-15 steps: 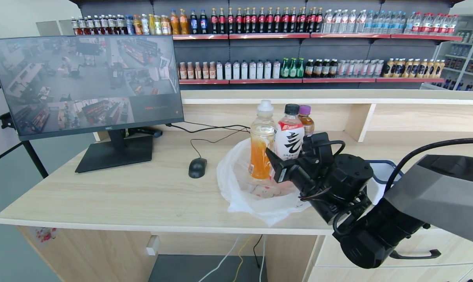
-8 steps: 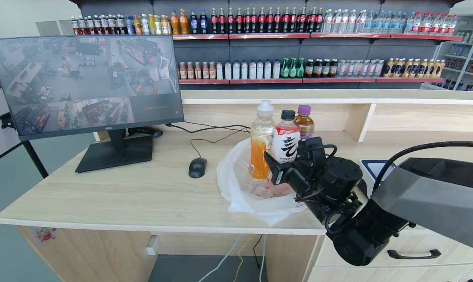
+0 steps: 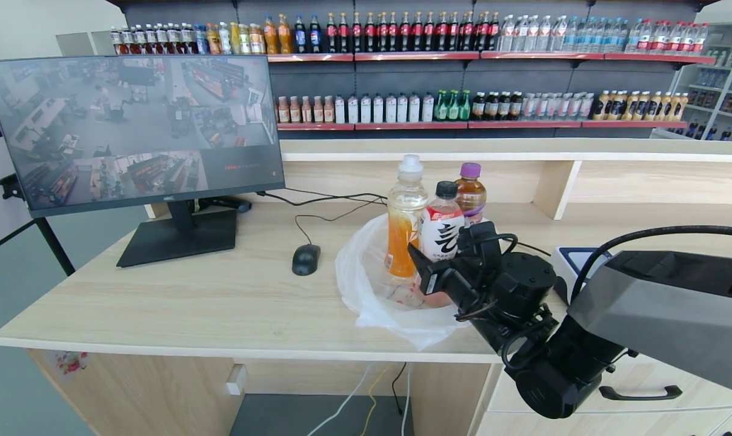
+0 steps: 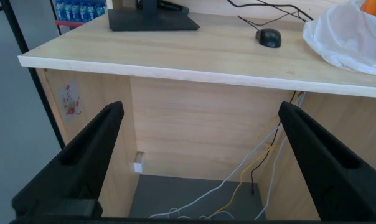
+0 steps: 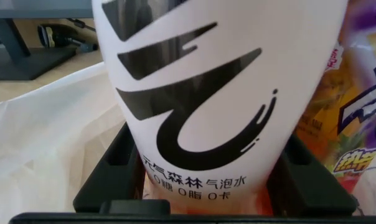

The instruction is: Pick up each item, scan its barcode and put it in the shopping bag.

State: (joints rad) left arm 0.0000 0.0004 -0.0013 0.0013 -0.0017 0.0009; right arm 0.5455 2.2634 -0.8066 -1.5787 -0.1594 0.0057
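Bottles (image 3: 441,227): three; shopping bag (image 3: 366,284): one

Black brushstrokes on white bottle (image 3: 440,233), orange bottle (image 3: 402,239), white bag (image 3: 361,284)

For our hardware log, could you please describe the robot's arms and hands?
The right arm has an angular grey shell, round black joints and a black cable. The right hand is black with a white sticker. The left hand is plain black and broad-fingered.
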